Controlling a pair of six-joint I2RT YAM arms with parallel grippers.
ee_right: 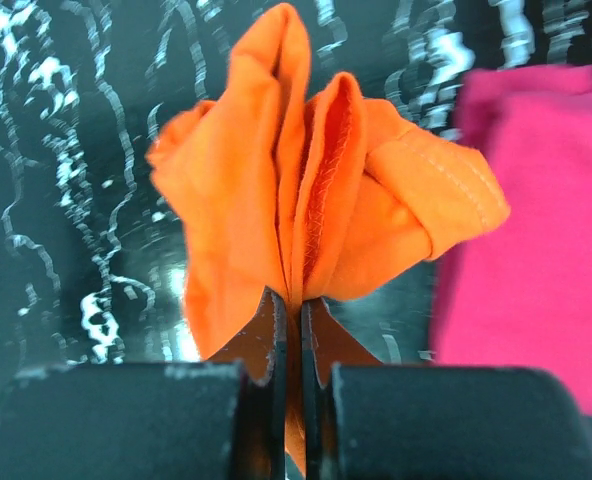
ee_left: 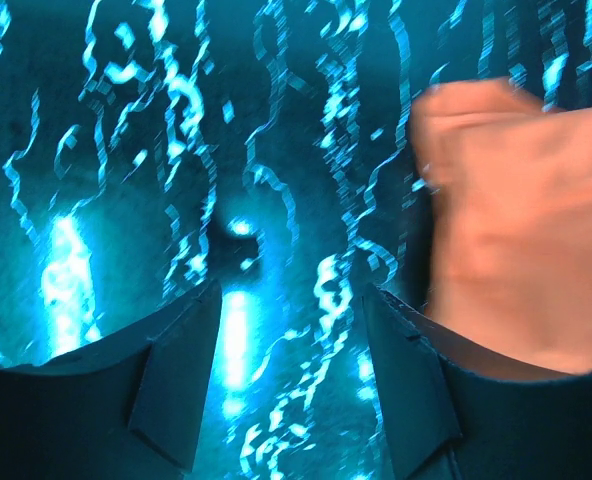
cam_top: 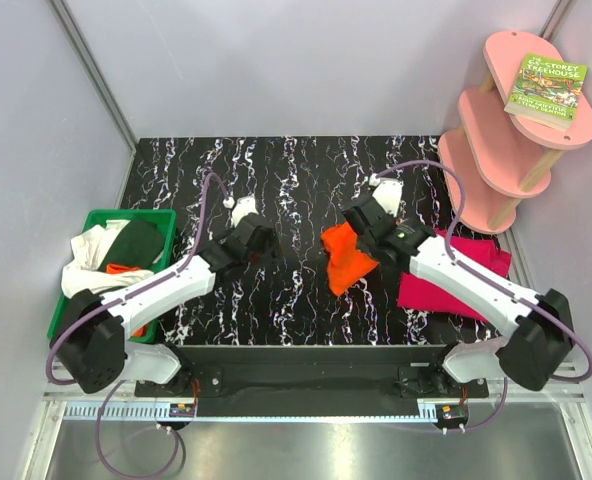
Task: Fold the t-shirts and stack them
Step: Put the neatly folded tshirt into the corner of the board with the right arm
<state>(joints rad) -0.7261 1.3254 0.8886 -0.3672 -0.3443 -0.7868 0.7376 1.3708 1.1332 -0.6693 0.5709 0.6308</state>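
- nearest us, in its own wrist view, the left gripper has its jaws spread wide with nothing between them, above the bare table.
- at 8 o'clock on the table, the green bin holds three shirts by our count: one white shirt, one dark green shirt and a sliver of a second orange shirt.
- just toward 3 o'clock from centre, the right gripper is pinched tight on a bunched fold of the bright orange shirt.
- at 4 o'clock, one magenta shirt lies flat, partly under the right arm.
- we judge the cloth light, limp and not fragile. a single pinch only crumples it, so we would take a hem corner or shoulder seam in each gripper.
- we count five shirts: two orange, and one each of white, dark green and magenta.
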